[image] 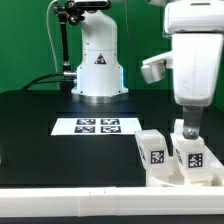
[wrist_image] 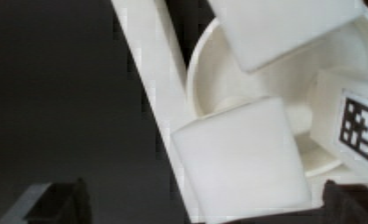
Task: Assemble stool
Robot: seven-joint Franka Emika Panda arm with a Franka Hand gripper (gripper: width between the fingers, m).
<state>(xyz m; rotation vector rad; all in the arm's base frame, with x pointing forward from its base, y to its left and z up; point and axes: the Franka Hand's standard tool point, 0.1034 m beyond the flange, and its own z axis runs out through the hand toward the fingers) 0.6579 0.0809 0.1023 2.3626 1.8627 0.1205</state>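
Note:
My gripper (image: 187, 128) hangs at the exterior view's right, just above a white stool leg (image: 190, 154) with a black-and-white tag. A second tagged leg (image: 153, 149) stands beside it, toward the exterior view's left. In the wrist view my gripper (wrist_image: 202, 205) is open, with dark fingertips (wrist_image: 56, 202) far apart. A white blocky leg (wrist_image: 243, 160) lies between them, touching neither. Beneath it shows the round seat (wrist_image: 225, 85). Another leg (wrist_image: 279, 35) and a tagged piece (wrist_image: 359, 125) rest on the seat. In the exterior view the seat is mostly hidden behind the legs.
The long white L-shaped bar (wrist_image: 160, 70) runs right beside the seat and along the table's front (image: 90, 197). The marker board (image: 98, 126) lies mid-table. The arm's base (image: 97, 65) stands at the back.

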